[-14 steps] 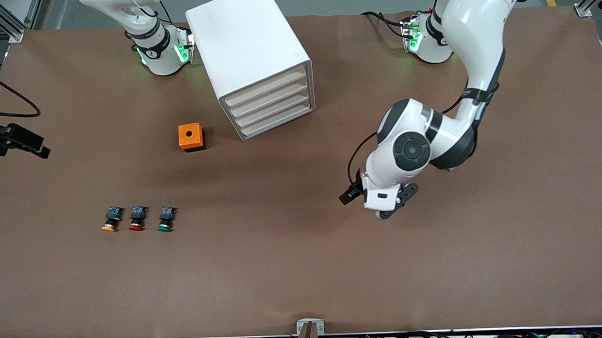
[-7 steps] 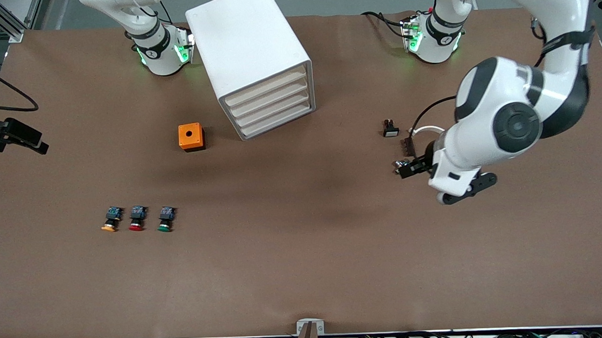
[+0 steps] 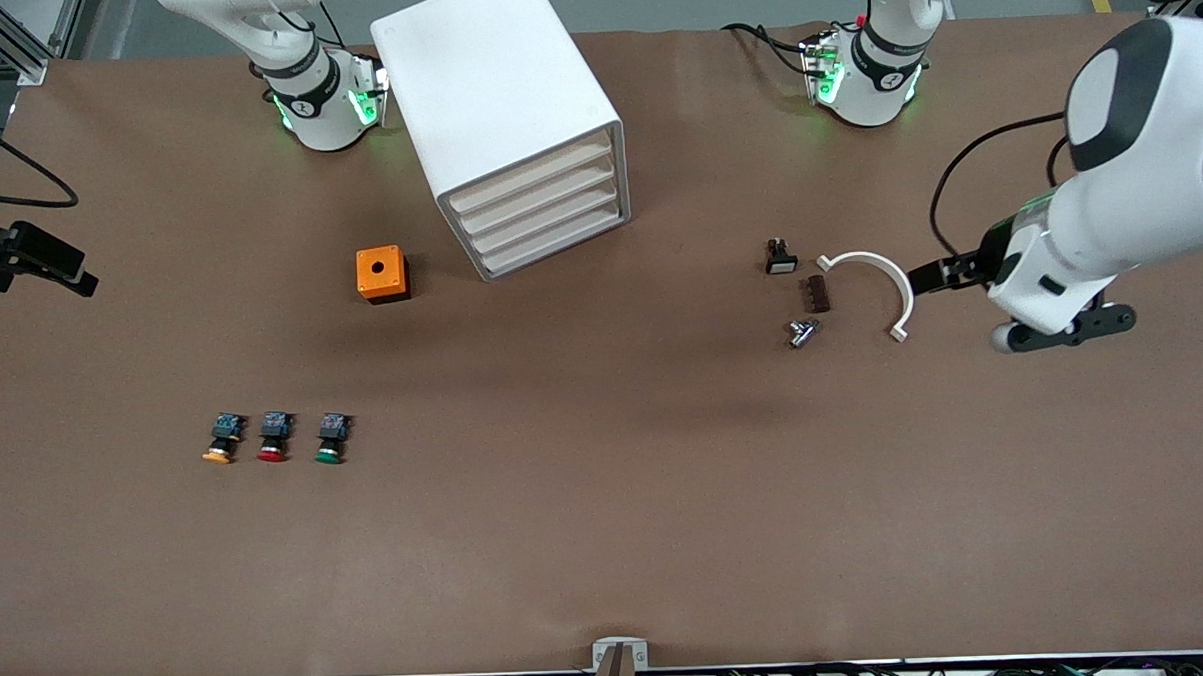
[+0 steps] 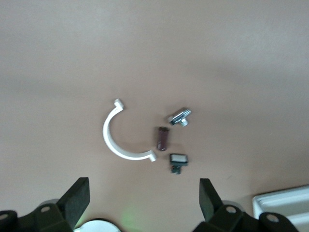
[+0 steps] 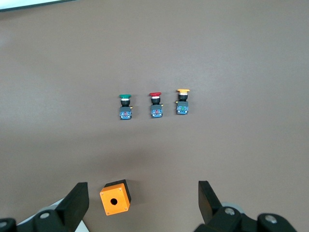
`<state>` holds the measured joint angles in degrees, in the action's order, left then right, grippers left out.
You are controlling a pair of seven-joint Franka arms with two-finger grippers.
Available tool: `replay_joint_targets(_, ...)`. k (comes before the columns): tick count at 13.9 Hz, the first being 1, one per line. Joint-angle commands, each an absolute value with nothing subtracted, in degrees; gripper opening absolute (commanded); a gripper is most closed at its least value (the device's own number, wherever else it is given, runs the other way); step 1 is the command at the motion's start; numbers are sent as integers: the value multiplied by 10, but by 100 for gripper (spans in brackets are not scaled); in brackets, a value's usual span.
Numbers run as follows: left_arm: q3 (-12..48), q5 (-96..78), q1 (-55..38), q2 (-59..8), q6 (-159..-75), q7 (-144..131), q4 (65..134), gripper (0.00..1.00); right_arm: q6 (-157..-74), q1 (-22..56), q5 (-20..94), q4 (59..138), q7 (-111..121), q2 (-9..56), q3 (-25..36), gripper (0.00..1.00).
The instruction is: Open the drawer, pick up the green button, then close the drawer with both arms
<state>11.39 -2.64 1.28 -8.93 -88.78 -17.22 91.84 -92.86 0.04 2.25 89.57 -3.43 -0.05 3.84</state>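
Note:
The white cabinet (image 3: pixel 498 101) stands between the two arm bases, and its four cream-fronted drawers (image 3: pixel 547 205) are all pushed in. On the table toward the right arm's end, nearer the front camera, lies the green-capped button (image 3: pixel 329 440) (image 5: pixel 125 106). It is last in a row with a red-capped one (image 3: pixel 273 438) and a yellow-capped one (image 3: pixel 222 439). My left gripper (image 4: pixel 143 188) (image 3: pixel 935 276) hangs open and empty at the left arm's end of the table, beside a white half-ring. My right gripper (image 5: pixel 140 193) is open and empty, high over the orange box.
An orange box (image 3: pixel 382 274) with a round hole sits beside the cabinet's front. Near the left gripper lie a white half-ring clip (image 3: pixel 905 292), a brown block (image 3: pixel 815 294), a silver bolt (image 3: pixel 801 331) and a small black-and-white switch (image 3: pixel 781 260).
The left arm has swung from the table's middle toward its own end, uncovering the small parts that it hid. The right arm has barely shifted. Both grippers stayed open.

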Motion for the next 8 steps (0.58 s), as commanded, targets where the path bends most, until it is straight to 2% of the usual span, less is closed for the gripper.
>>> replay_joint_targets(1,31,-48,-20,9,-899,-91,1018,100,-936,-4,26,904,-40,-14,35,100)
replay_joint_targets(4,21,-47,-4,44,-925,-49,1048,100,-936,-4,26,902,-39,-13,35,100)
replay_joint_targets(8,25,-7,-3,34,-962,-48,1007,100,-933,-3,26,903,-41,-13,34,100)
